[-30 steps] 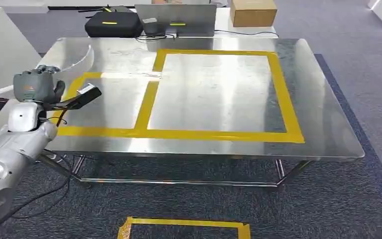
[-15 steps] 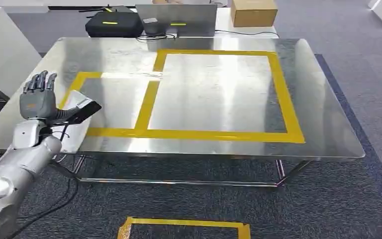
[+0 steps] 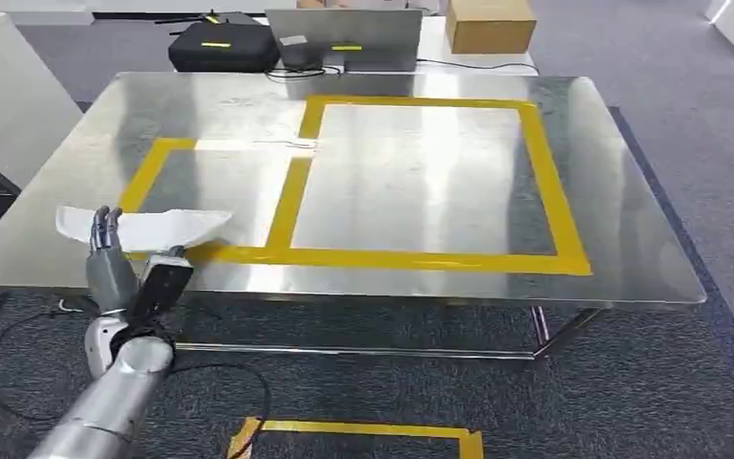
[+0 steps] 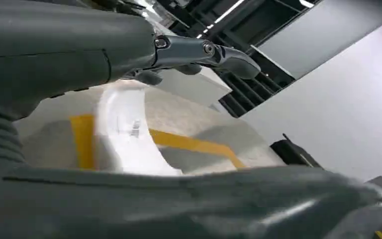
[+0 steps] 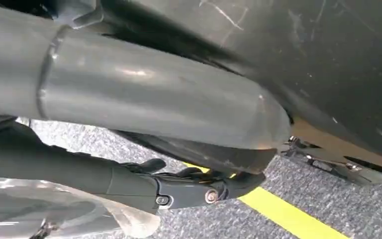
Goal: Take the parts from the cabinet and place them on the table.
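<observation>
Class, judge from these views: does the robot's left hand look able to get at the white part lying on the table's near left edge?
Probably yes: the left hand is raised right beside the white part at the table edge, with nothing between them.

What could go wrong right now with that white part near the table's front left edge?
The white part lies near the metal table's front left edge, across the yellow tape. The left hand stands right in front of it with fingers up, so a careless move could nudge the part off the edge. The part also spans the tape line, so it may not count as placed inside the marked box.
</observation>
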{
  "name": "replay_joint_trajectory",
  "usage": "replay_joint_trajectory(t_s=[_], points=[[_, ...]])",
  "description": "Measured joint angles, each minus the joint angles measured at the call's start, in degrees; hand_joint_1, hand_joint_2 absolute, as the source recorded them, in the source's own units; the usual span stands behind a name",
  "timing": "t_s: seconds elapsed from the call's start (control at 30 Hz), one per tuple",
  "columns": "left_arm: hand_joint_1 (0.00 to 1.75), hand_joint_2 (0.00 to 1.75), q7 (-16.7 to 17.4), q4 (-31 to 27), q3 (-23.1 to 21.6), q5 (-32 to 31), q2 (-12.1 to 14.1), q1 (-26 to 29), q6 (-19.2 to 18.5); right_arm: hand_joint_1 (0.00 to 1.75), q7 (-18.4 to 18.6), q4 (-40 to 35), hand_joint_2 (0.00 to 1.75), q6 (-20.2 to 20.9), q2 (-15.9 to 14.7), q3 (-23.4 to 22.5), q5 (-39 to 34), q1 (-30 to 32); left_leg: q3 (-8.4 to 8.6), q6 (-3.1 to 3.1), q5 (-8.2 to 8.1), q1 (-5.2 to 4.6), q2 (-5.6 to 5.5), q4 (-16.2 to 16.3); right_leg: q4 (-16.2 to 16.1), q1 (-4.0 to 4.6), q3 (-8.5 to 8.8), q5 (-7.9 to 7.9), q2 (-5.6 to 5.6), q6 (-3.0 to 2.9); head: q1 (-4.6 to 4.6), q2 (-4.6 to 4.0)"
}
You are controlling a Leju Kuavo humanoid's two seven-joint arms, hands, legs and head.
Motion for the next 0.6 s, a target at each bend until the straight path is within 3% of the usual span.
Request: replay_joint_trajectory(t_s=[0.03, 0.07, 0.1, 0.13, 0.2, 0.23, 0.27, 0.3, 0.37, 0.4, 0.43, 0.5, 0.53, 0.6], points=[[0.0, 0.0, 0.0, -2.86, -1.32, 0.65, -0.57, 1.6, 0.0, 0.0, 0.0, 0.0, 0.0, -0.07, 0.06, -0.06, 0.0, -0.03, 0.0, 0.31, 0.41, 0.03, -0.01, -0.41, -0.31, 0.08, 0.18, 0.25, 0.01, 0.36, -0.07, 0.0], [0.0, 0.0, 0.0, -4.28, -2.1, 1.13, -0.92, 2.53, 0.0, 0.0, 0.07, 0.0, 0.0, -0.09, 0.06, -0.09, 0.02, -0.07, 0.29, 0.6, 1.08, 0.71, 0.07, -1.46, -0.3, 0.33, 0.02, -0.04, 0.06, 0.49, -0.02, 0.0], [0.0, 0.0, -0.09, -6.73, -3.67, 2.14, -1.4, 4.03, 0.0, 0.0, 0.07, 0.0, 0.0, -0.17, 0.06, -0.17, 0.04, -0.05, 0.37, 0.93, 1.59, 0.91, 0.26, -2.05, 0.99, 0.37, -0.93, -1.9, -0.11, 0.68, 0.17, 0.0], [0.0, 0.0, -0.33, -8.35, -4.28, 2.75, -1.56, 5.05, 0.02, 0.0, 0.02, 0.0, 0.0, -0.22, 0.09, -0.28, 0.09, -0.05, 0.23, 1.11, 1.76, 0.96, 0.31, -2.06, 3.49, 0.25, -1.95, -3.68, -0.09, 0.83, 0.37, 0.0], [0.0, 0.0, -1.07, -12.59, -6.22, 3.52, -1.97, 8.19, 0.04, 0.0, -0.09, 0.0, 0.0, -0.41, 0.09, -0.63, 0.37, 0.0, -0.02, 1.08, 1.82, 0.96, 0.67, -2.0, 13.17, -0.05, -5.62, -8.11, -0.22, 1.31, 0.44, 0.0], [0.0, 0.0, -1.31, -14.26, -7.11, 3.75, -2.12, 9.5, 0.04, 0.0, -0.22, 0.0, 0.0, -0.52, 0.09, -0.83, 0.44, 0.05, -0.07, 1.07, 1.82, 0.96, 0.77, -1.93, 16.29, -0.08, -6.71, -8.86, -0.26, 1.53, 0.44, 0.0], [0.0, 0.0, -1.7, -15.89, -7.93, 4.26, -2.3, 10.74, 0.04, 0.0, -0.28, 0.0, 0.0, -0.59, 0.09, -0.98, 0.5, 0.03, -0.08, 1.06, 1.82, 1.05, 0.81, -1.79, 16.26, -0.15, -6.39, -7.92, -0.34, 1.69, 0.48, 0.0], [0.0, 0.0, -2.16, -17.42, -8.56, 4.52, -2.45, 11.81, 0.04, 0.0, -0.28, 0.0, 0.0, -0.7, 0.09, -1.11, 0.52, 0.04, -0.08, 0.96, 1.76, 1.13, 0.82, -1.66, 13.81, -0.3, -4.76, -6.0, -0.41, 1.84, 0.44, 0.0], [0.0, 0.0, -3.17, -20.32, -9.75, 4.56, -2.76, 13.86, 0.04, 0.0, -0.26, 0.0, 0.0, -1.31, 0.09, -1.44, 0.5, 0.03, -0.08, 0.36, 1.37, 1.44, 0.72, -1.1, 3.78, -0.77, 0.87, -1.48, -0.66, 2.16, 0.46, 0.0], [0.0, 0.0, -3.58, -21.66, -10.31, 4.5, -2.95, 14.74, 0.04, 0.0, -0.22, 0.0, 0.0, -1.53, 0.26, -1.46, 0.52, 0.01, -0.21, -0.1, 1.14, 1.41, 0.64, -0.81, 0.93, -0.76, 2.59, -2.98, -0.58, 2.43, 0.5, 0.0], [0.0, 0.0, -3.96, -22.85, -10.68, 4.32, -3.09, 15.51, 0.04, 0.0, -0.22, 0.0, 0.0, -1.71, 0.48, -1.49, 0.5, -0.02, -0.88, -0.55, 1.07, 1.06, 0.48, -0.32, 0.66, -0.49, 3.38, -2.51, -0.25, 1.92, 0.94, 0.0], [0.0, 0.0, -4.2, -24.56, -11.25, 3.97, -3.35, 16.87, 0.04, 0.0, -0.2, 0.0, 0.0, -1.9, 0.81, -1.51, 0.52, -0.18, -1.02, -0.96, 1.27, 0.9, 0.5, 0.13, 0.57, -0.51, 2.87, -3.03, -0.14, 0.83, 0.48, 0.0], [0.0, 0.0, -4.2, -25.19, -11.56, 3.95, -3.44, 17.48, 0.04, 0.0, -0.18, 0.0, 0.0, -2.01, 0.9, -1.53, 0.52, -0.14, -1.06, -1.13, 1.38, 0.95, 0.5, 0.1, 0.73, -0.42, 2.66, -2.99, -0.12, 0.58, 0.5, 0.0], [0.0, 0.0, -4.09, -25.96, -11.82, 3.62, -3.48, 18.8, 0.02, 0.0, -0.22, 0.0, 0.0, -2.43, 1.0, -1.57, 0.68, -0.11, -1.4, -1.61, 0.28, 1.15, 0.47, 0.89, 0.52, -0.67, 2.34, -2.6, -0.31, -0.26, 0.48, 0.0]])
